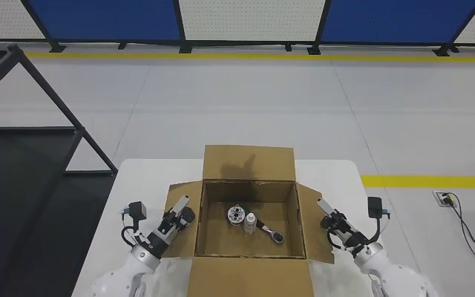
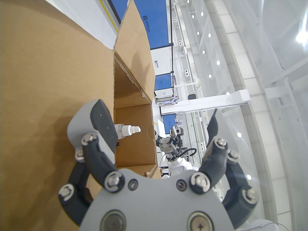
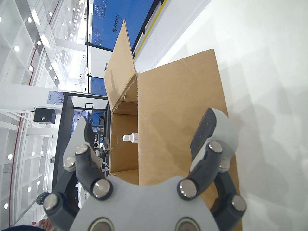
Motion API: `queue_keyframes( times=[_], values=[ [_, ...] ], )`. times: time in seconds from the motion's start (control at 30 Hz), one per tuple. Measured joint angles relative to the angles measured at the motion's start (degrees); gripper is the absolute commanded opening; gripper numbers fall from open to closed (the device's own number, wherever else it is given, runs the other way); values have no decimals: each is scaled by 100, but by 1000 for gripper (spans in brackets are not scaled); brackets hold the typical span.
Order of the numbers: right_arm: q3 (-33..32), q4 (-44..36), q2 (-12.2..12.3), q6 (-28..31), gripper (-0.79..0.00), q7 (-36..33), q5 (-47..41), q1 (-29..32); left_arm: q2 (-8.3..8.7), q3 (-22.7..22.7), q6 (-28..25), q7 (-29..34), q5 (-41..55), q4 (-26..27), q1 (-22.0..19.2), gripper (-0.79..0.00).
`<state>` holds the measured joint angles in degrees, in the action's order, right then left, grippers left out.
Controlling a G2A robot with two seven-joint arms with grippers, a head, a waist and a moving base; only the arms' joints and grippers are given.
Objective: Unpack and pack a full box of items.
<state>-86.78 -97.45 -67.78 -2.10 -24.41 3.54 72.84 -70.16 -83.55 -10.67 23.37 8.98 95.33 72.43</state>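
Box (image 1: 249, 165) open mid-table, flaps splayed. Inside: white bottle (image 1: 251, 223), ratchet (image 1: 272, 234), round metal part (image 1: 236, 214). Left gripper (image 1: 180, 211) and right gripper (image 1: 326, 208) hang spread and empty over the side flaps. Bottle likely light, slick, tippy: pinch mid-body. Ratchet likely heavier, rigid: take across the handle

The floor (image 1: 297, 104) is light grey, with a yellow line (image 1: 245, 55) along its far side. Behind the line stand blue partition panels (image 1: 104, 18) and white perforated panels (image 1: 249, 18). A black rack (image 1: 37, 193) stands left of the white desk (image 1: 148, 178). Ceiling lights (image 3: 16, 48) are on.
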Motion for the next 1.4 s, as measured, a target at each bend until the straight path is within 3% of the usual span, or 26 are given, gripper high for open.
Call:
queue_keyframes(
  times=[0.2, 0.4, 0.67, 0.87, 1.27, 1.4],
  values=[
    [20, -96, 6, 150, 0, -160, -114, -8, 8, -58, -49, -51, -14, 80, -5, 0],
    [184, -424, 34, 672, 0, -584, 115, 33, 13, -142, -279, -128, 38, 270, 21, 0],
    [894, -1019, 44, 966, 0, -1358, 772, -234, 25, -290, -638, 4, 365, 789, 119, 0],
    [1596, -687, -41, 542, 0, -1567, 915, -935, 30, -303, -810, 381, 956, 995, 75, 0],
    [1613, -684, -43, 551, 0, -1553, 925, -940, 31, -300, -813, 405, 982, 1000, 71, 0],
    [1902, -757, -43, 429, 0, -1490, 1785, -1068, 26, -268, -710, 326, 999, 1048, 78, 0]
  ],
)
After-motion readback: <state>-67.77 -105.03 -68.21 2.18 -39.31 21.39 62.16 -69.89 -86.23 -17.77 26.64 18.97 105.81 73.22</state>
